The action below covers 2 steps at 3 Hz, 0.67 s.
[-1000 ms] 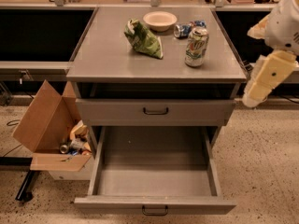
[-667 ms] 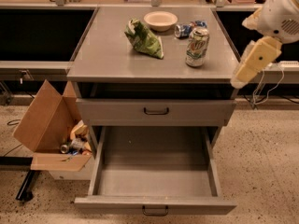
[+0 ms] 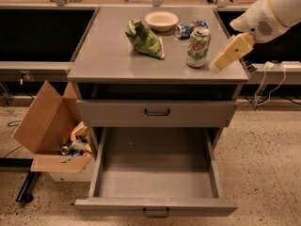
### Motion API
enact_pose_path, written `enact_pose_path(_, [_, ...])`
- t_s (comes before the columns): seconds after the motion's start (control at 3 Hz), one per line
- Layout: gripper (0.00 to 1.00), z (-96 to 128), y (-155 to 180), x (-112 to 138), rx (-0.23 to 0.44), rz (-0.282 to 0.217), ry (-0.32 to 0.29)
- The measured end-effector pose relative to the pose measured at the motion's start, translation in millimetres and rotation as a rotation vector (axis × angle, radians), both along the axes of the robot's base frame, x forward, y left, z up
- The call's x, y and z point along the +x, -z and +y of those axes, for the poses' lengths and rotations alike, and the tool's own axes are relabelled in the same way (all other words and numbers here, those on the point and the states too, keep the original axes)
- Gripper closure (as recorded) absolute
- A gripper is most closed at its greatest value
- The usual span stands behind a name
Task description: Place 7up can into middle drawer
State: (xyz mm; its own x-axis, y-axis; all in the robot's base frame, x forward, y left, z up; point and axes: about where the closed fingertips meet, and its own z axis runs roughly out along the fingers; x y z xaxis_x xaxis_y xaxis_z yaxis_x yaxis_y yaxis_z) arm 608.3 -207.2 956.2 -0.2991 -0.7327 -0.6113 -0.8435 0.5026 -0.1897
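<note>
The 7up can stands upright on the right part of the grey cabinet top, whitish-silver with green lettering. My gripper, cream-coloured on a white arm, hangs just to the right of the can, tip pointing down-left, apart from the can and holding nothing. The middle drawer is pulled out wide open below, its flat grey floor bare, with a black loop handle at its front edge.
A green crumpled bag, a white bowl and a blue-and-silver can lying down share the top. The upper drawer front is closed. A cardboard box with trash stands on the floor at the left.
My gripper has moved left, from beside the cabinet's right edge to just right of the 7up can. The can and the drawer have not moved.
</note>
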Motion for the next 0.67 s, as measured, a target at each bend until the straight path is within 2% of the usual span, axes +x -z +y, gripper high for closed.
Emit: enact_pose_path(0.67, [0.0,-13,10,55,0.107,-0.055,0.156])
